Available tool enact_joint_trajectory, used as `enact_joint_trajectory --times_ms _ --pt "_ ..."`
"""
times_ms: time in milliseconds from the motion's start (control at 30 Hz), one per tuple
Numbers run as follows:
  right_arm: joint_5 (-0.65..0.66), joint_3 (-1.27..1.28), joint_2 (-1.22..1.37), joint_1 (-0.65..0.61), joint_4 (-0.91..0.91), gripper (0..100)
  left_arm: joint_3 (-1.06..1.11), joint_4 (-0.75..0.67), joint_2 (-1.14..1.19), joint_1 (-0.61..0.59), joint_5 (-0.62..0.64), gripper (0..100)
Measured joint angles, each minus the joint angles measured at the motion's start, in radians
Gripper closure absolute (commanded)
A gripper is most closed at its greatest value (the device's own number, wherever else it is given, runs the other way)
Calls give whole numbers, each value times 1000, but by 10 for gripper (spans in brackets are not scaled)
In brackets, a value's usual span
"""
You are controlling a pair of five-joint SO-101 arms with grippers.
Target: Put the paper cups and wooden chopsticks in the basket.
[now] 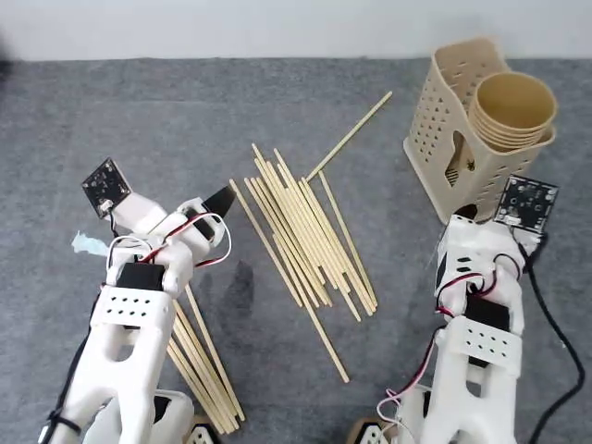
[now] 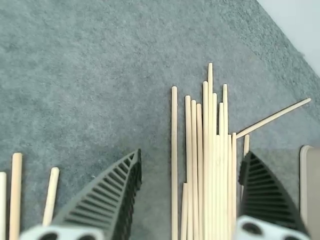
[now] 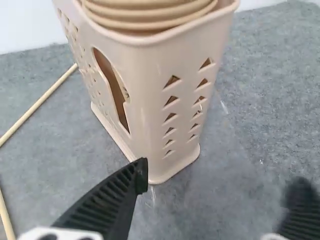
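Note:
A loose pile of wooden chopsticks (image 1: 305, 231) lies mid-table, with one single chopstick (image 1: 350, 136) angled toward the beige basket (image 1: 435, 139) at the back right. A stack of paper cups (image 1: 513, 111) stands in the basket's nearer compartment. My left gripper (image 1: 215, 211) sits just left of the pile. In the left wrist view it (image 2: 194, 151) is open, and the chopsticks (image 2: 210, 150) lie between its fingers, below them. My right gripper (image 3: 220, 172) is open, close in front of the basket (image 3: 165, 90) that holds the cups (image 3: 145, 10).
A second bundle of chopsticks (image 1: 199, 361) lies partly under the left arm near the front edge. A pale blue scrap (image 1: 88, 245) lies at the far left. The basket's rear compartment (image 1: 462, 65) holds nothing that I can see. Grey felt covers the table.

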Motion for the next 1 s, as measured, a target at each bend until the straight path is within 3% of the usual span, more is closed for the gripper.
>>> enact_joint_trajectory --times_ms 233,600,800,1000 --pt "0 0 0 2 6 439 0 -3 0 2 0 698" --pt "0 -43 -2 2 230 440 0 -3 0 0 0 698" --pt "0 -270 -2 -3 548 440 0 -3 0 0 0 698" --pt "0 -551 -2 -104 905 440 0 -3 0 0 0 698"
